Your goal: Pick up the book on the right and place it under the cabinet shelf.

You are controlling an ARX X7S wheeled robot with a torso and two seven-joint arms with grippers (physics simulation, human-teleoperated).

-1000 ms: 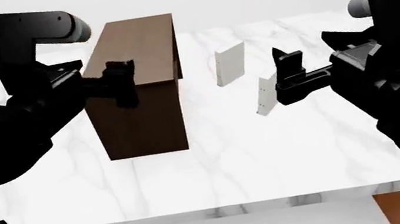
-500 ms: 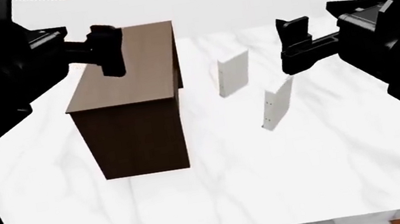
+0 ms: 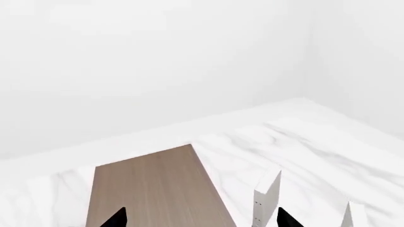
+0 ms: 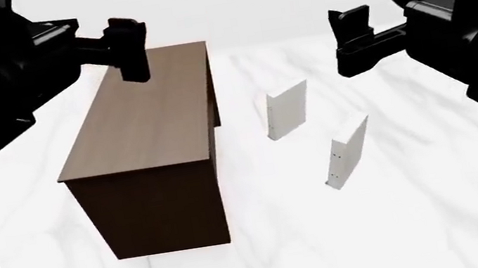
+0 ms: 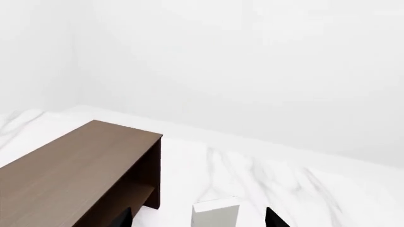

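Observation:
The book (image 4: 346, 152) is thin and pale, and it stands upright on the marble table (image 4: 422, 220), right of a thicker white book (image 4: 286, 109). Left of both stands the dark brown cabinet shelf (image 4: 142, 120). My right gripper (image 4: 352, 37) hangs open, high above and beyond the book, touching nothing. My left gripper (image 4: 127, 50) is open above the cabinet's far end. In the left wrist view the cabinet top (image 3: 158, 189) lies under the open left gripper (image 3: 202, 220); only the book's top (image 3: 355, 215) shows, at the frame's edge. The right gripper (image 5: 198, 220) frames the thicker book (image 5: 216, 215).
The thicker white book (image 3: 266, 201) stands between the cabinet and the thin book. The cabinet's side facing the books is open, with a dark leg (image 5: 154, 175) at its far corner. Bare marble stretches in front of and right of the books. A pale wall rises behind the table.
Both arms have risen. The right gripper, earlier level with and beside the book, is now well above it. The head view looks down more steeply. Books and cabinet keep their places.

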